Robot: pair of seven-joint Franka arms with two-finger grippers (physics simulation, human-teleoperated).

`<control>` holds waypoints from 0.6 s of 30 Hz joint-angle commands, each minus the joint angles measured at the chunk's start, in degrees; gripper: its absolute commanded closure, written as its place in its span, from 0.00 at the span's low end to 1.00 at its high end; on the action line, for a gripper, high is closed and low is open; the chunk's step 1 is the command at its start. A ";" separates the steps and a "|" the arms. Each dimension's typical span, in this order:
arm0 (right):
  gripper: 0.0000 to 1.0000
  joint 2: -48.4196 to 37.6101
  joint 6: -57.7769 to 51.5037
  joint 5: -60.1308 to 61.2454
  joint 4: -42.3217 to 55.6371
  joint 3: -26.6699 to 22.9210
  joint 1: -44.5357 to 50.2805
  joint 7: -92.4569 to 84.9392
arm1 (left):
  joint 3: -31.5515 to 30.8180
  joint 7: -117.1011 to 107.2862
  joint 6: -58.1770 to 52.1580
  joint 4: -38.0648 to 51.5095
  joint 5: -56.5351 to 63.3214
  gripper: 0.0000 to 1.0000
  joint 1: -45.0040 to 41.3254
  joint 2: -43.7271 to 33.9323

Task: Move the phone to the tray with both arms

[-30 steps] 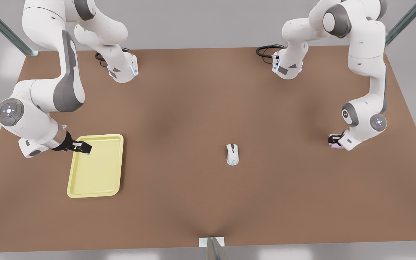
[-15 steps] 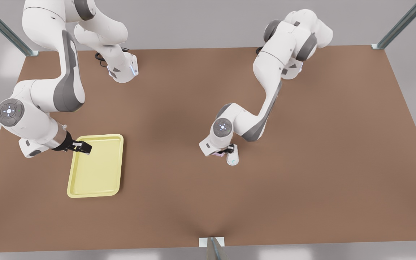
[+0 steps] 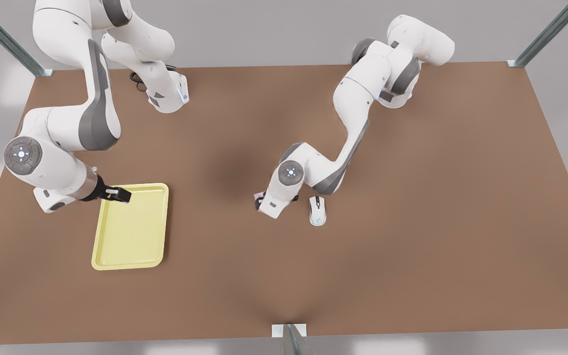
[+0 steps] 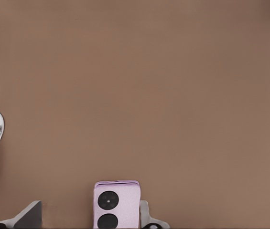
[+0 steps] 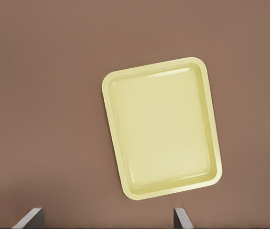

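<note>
Brown and matte, the table (image 3: pixel 412 236) is being shown bare across most of its surface. The left end effector (image 3: pixel 259 201) is being held low near the table's centre, its white arm bent sharply at the elbow. The phone (image 4: pixel 116 204), a flat lilac rectangle with two dark round lenses, is lying between its open fingers (image 4: pixel 146 218) in the left wrist view, on the table. Just beside it, a white mouse (image 3: pixel 317 210) is lying on the table. The right end effector (image 3: pixel 116 195) is being held over the far corner of the tray (image 3: pixel 131 246), its fingers (image 5: pixel 180 217) being kept spread apart in the right wrist view. That pale yellow tray, shallow with rounded corners and a raised rim, is sitting toward the table's near edge at the front view's left, well apart from the phone.
</note>
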 commanded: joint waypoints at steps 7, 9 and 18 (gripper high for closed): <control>0.00 2.31 4.56 0.29 0.18 0.20 5.59 3.48 | -1.95 48.86 -29.75 -30.28 11.92 0.00 32.10 -38.14; 0.00 9.34 4.91 0.29 7.90 2.48 11.92 10.61 | -0.72 49.12 -36.61 -27.57 11.66 0.00 32.10 -36.84; 0.00 33.52 20.73 -1.82 22.14 5.12 29.94 17.03 | -1.34 48.15 -40.83 -20.97 8.58 0.00 31.83 -34.99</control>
